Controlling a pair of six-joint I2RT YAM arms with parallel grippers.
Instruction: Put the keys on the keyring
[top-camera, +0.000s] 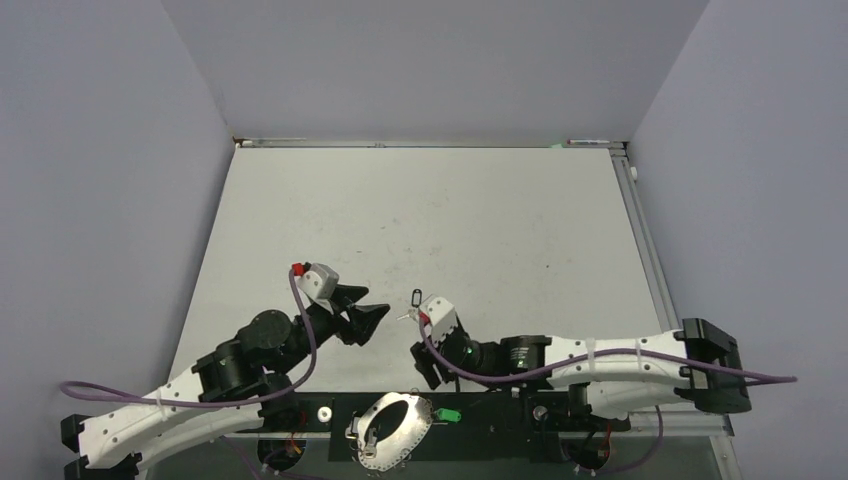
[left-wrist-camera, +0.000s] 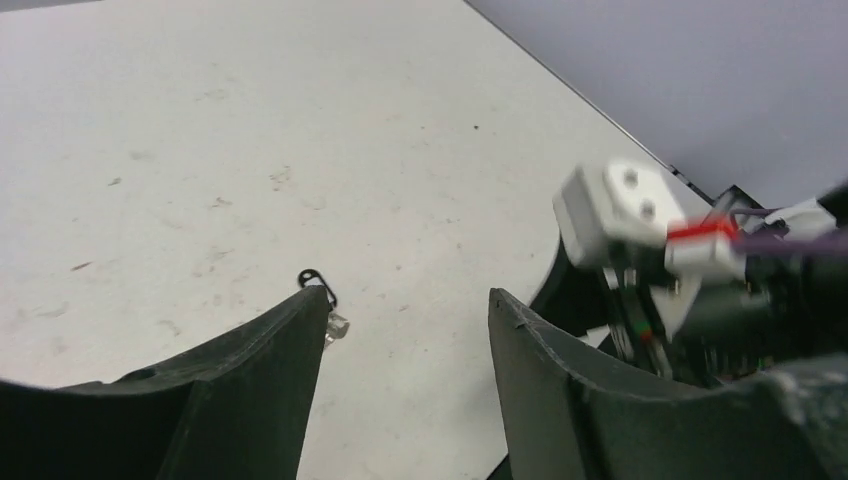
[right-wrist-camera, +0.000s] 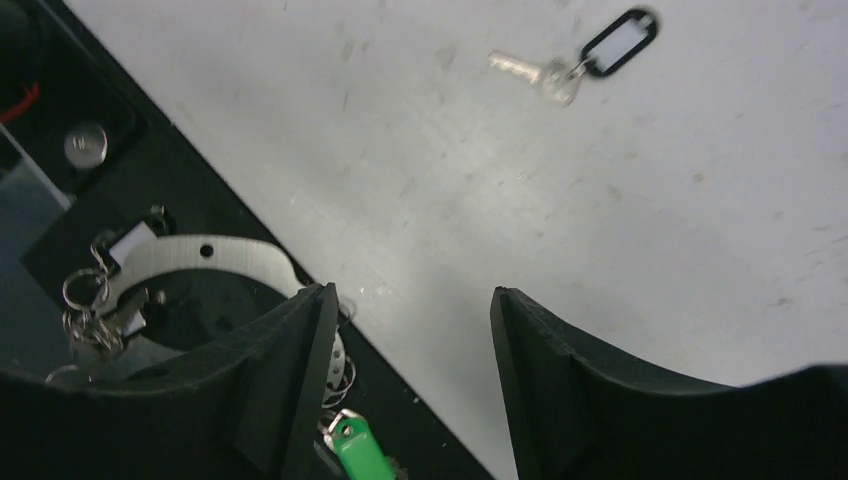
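Here, two robot arms reach in over a pale table that is walled on three sides. The left tool and the right tool both stand open, with nothing between their fingers. One small silver key, joined to a black-rimmed tag, lies flat on the table just beyond the two tools, roughly between them. The keyring, a curved pale strap with small silver rings and a green piece, rests on the black strip at the table's near edge, between the arm bases. The key is likely light, stiff and slippery, and lying flat it offers little to pinch. The tag end or the key's head looks like the better hold. The bunch of rings is probably loose and would shift if nudged. The far half of the table gives wide room for moving, while the near edge, the strip and the two arms crowd the work.
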